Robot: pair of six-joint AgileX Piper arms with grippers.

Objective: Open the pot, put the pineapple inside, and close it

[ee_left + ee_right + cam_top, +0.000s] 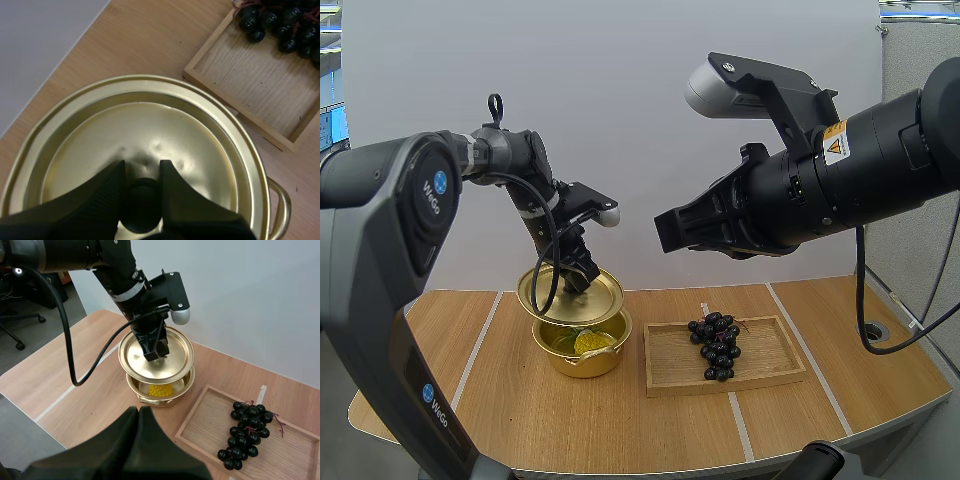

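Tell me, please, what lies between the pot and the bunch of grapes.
In the high view, a narrow strip of bare table, then the wooden tray with its rim and bare floor, separate the pot from the grapes. Nothing else lies there.

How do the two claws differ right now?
The left gripper pinches the knob of the lid, held just above the pot; the right gripper is shut on nothing. The left gripper is low at the pot; the right gripper hangs high above the table. Both have two black fingers.

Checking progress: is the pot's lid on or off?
Off. The left end effector holds the lid by its knob above the pot, a gap showing the pineapple inside.
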